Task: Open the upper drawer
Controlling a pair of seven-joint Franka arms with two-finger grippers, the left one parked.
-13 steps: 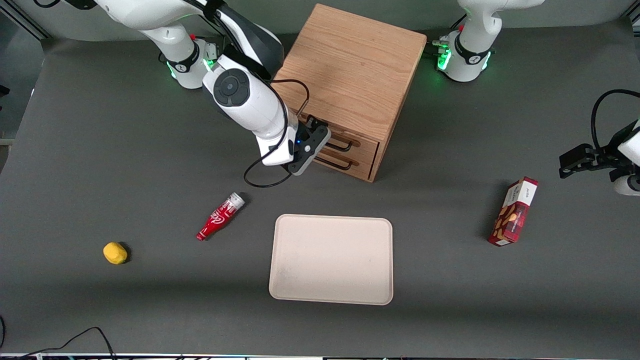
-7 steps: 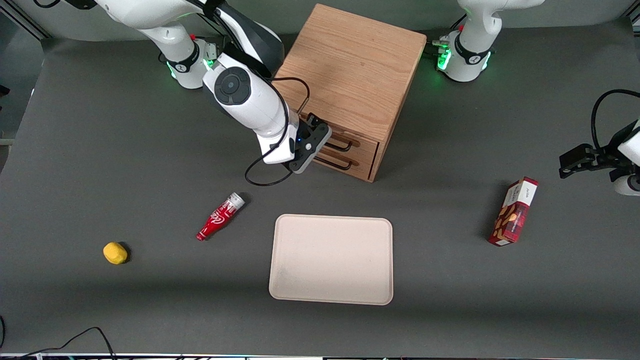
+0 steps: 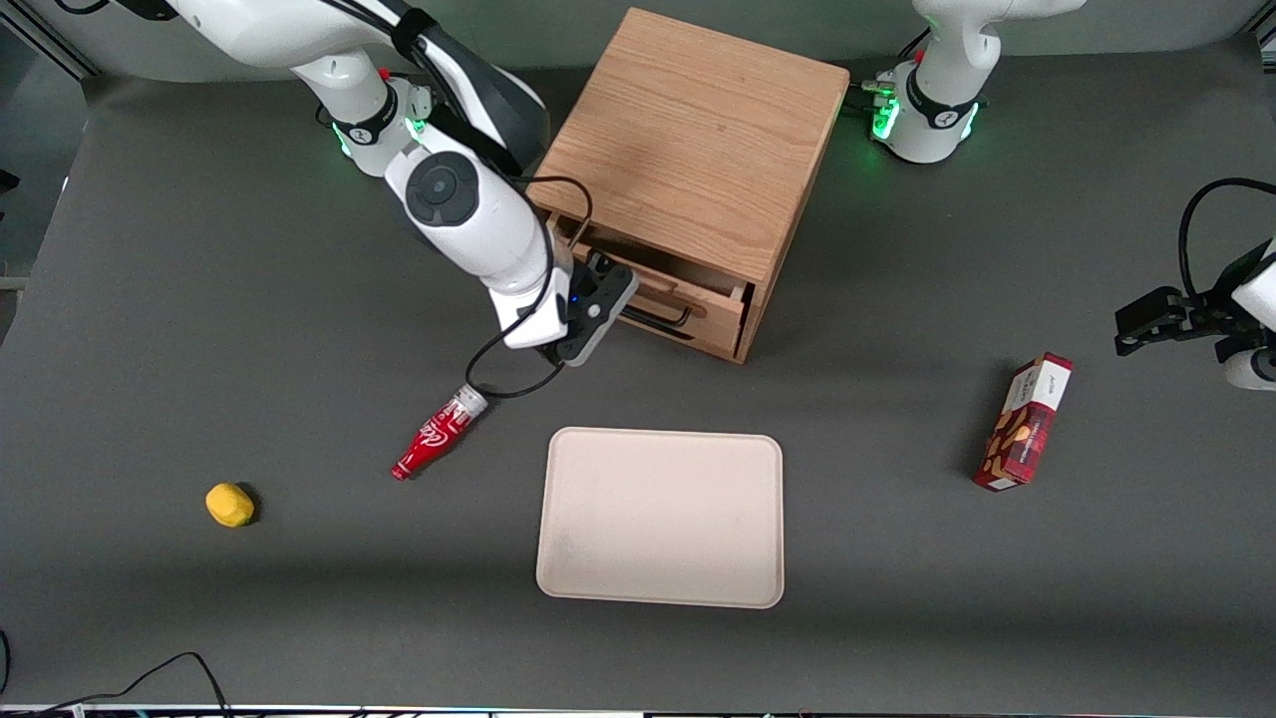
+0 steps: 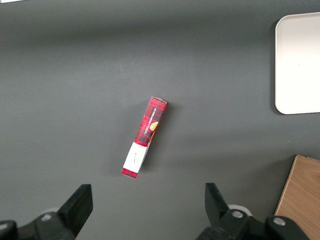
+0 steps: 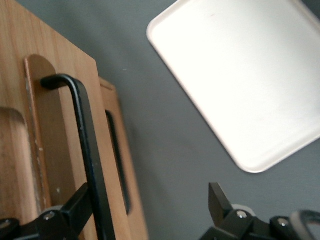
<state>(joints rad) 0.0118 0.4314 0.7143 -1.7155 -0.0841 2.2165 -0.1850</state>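
Since the earlier frame, upper drawer (image 3: 688, 299) has slid out of cabinet (image 3: 698, 150); its interior contents cannot be seen. Gripper (image 3: 608, 299) has one finger against the drawer handle (image 5: 87, 150), jaws spread apart. Writing on red box (image 3: 1027, 424) is unreadable.

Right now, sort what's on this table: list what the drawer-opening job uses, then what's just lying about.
In use:
upper drawer, pulled partly out of the cabinet
gripper, at the drawer's black handle, one finger against it

Lying about:
tray
red bottle
yellow lump
snack box
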